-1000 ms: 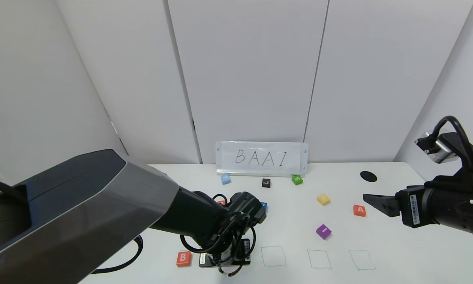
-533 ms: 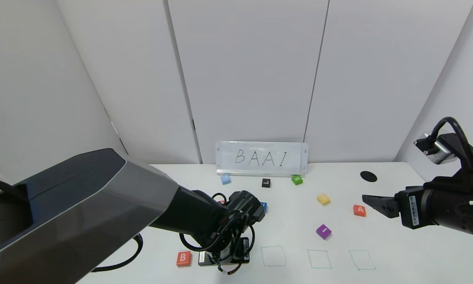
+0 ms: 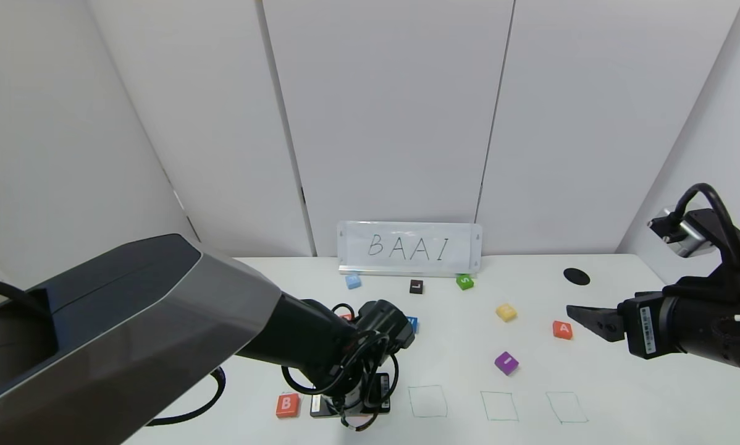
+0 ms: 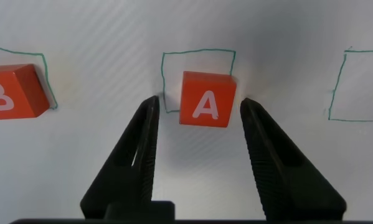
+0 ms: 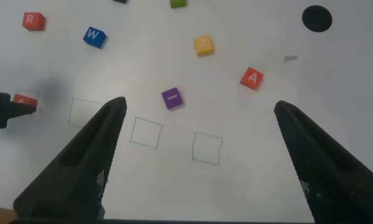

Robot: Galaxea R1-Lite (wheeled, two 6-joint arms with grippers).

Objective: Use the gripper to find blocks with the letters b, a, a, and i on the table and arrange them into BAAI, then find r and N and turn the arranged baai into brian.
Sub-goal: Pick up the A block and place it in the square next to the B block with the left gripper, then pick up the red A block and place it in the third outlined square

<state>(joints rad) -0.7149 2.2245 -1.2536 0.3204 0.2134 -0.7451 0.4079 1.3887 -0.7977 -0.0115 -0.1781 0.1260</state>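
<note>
In the left wrist view an orange-red A block (image 4: 207,98) lies on the table (image 4: 80,155), overlapping a drawn square. My left gripper (image 4: 198,101) is open, with a finger on each side of this A, not touching it. The B block (image 4: 12,91) lies on the neighbouring square; it also shows in the head view (image 3: 287,405) beside my left gripper (image 3: 351,413). The second A (image 3: 562,329) and the purple I (image 3: 506,363) lie at the right. My right gripper (image 3: 586,314) hovers open and empty near that A. The R (image 5: 33,20) lies behind the left arm.
A BAAI sign (image 3: 410,247) stands at the back. Light blue (image 3: 353,281), black L (image 3: 416,286), green S (image 3: 464,282), yellow (image 3: 506,311) and blue W (image 5: 94,36) cubes lie about. A black disc (image 3: 576,276) is far right. Three drawn squares (image 3: 500,406) lie along the front.
Almost nothing. The left gripper has opened wider over the A block. The blocks and the right arm have stayed in place.
</note>
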